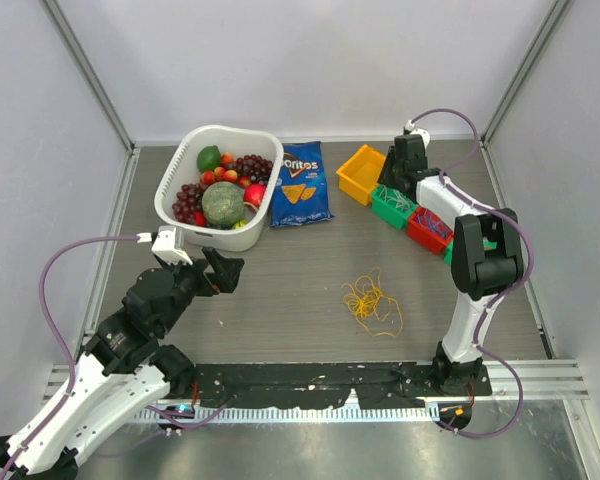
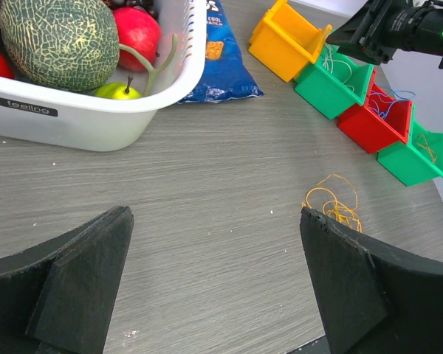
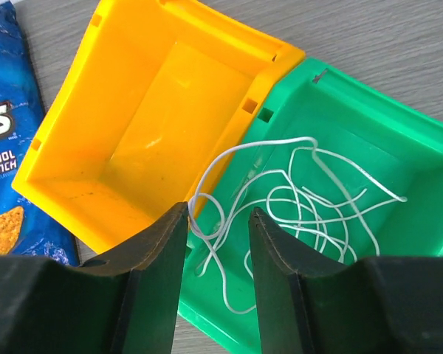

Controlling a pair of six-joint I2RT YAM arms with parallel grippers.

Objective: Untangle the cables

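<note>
A loose tangle of yellow cables (image 1: 372, 303) (image 2: 334, 203) lies on the table, in front of the right arm's base. White cables (image 3: 310, 199) lie coiled in a green bin (image 3: 399, 147). My right gripper (image 3: 218, 214) (image 1: 405, 165) hangs over that bin's near edge beside the yellow bin (image 3: 155, 110). Its jaws stand apart, with one white loop lying between them, unclamped. A blue cable shows in the red bin (image 2: 373, 122), and an orange one in the far green bin (image 2: 417, 155). My left gripper (image 2: 214, 221) (image 1: 225, 272) is wide open over bare table, well left of the yellow tangle.
A white basket (image 1: 168, 190) of fruit with a melon stands at the back left. A blue chips bag (image 1: 300, 185) lies beside it. The row of bins runs diagonally along the right side, close to the right arm.
</note>
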